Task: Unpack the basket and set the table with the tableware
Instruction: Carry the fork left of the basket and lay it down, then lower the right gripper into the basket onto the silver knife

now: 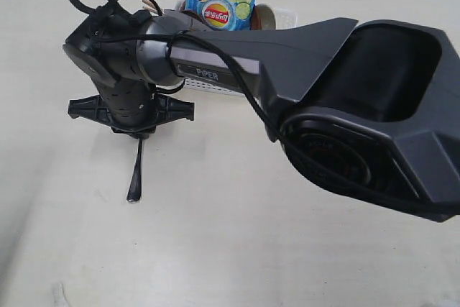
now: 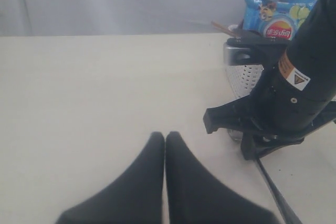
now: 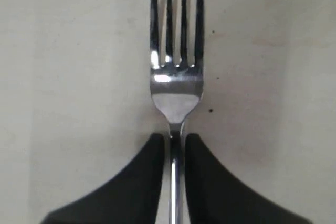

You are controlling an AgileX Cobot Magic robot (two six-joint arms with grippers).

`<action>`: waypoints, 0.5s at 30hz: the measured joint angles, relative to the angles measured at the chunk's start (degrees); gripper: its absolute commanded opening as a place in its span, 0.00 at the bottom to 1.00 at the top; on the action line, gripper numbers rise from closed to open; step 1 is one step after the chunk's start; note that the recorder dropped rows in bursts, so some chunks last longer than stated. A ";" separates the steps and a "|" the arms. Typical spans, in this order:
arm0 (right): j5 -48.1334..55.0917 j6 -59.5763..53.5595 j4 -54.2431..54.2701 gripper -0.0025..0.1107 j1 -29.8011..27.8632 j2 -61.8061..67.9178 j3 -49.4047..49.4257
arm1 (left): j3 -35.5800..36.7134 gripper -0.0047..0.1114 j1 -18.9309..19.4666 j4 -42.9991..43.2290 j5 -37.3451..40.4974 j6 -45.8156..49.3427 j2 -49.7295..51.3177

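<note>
My right gripper (image 1: 139,133) reaches across to the left side of the table (image 1: 230,249) and points down at it. It is opening around the handle of the steel fork (image 1: 134,174). In the right wrist view the fork (image 3: 176,85) runs straight out from between the fingertips (image 3: 175,140), tines away, over the pale tabletop. The white basket (image 1: 210,85) stands behind, mostly hidden by the right arm. My left gripper (image 2: 165,136) is shut with nothing in it, well above bare table and left of the right gripper (image 2: 262,148); it does not show in the exterior view.
A blue chips bag (image 1: 221,1) stands up in the basket (image 2: 244,80), with a brown rounded item (image 1: 264,16) beside it and a thin wooden stick (image 2: 220,27) poking out. The right arm's large dark body (image 1: 359,106) spans the right half of the exterior view.
</note>
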 measured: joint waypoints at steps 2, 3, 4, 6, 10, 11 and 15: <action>0.00 0.00 0.27 0.36 0.00 0.00 -0.12 | 0.00 0.04 0.00 0.00 0.00 0.00 0.00; 0.00 0.00 0.27 0.36 0.00 0.00 -0.12 | 0.00 0.04 0.00 0.00 0.00 0.00 0.00; 0.00 0.00 0.27 0.36 0.00 0.00 -0.12 | 0.00 0.04 0.00 0.00 0.00 0.00 0.00; 0.18 -0.50 0.27 0.36 0.00 -0.48 -0.12 | 0.00 0.04 0.00 0.00 0.00 0.00 0.00; 0.47 -9.27 -1.49 0.36 -0.10 -6.27 -0.12 | 0.00 0.04 0.00 0.00 0.00 0.00 0.00; 0.47 -12.91 -1.64 0.36 -0.19 -8.18 -0.12 | 0.00 0.04 0.00 0.00 0.00 0.00 0.00; 1.45 -23.95 -2.42 0.36 -0.19 -14.12 -0.12 | 0.00 0.04 0.00 0.00 0.00 0.00 0.00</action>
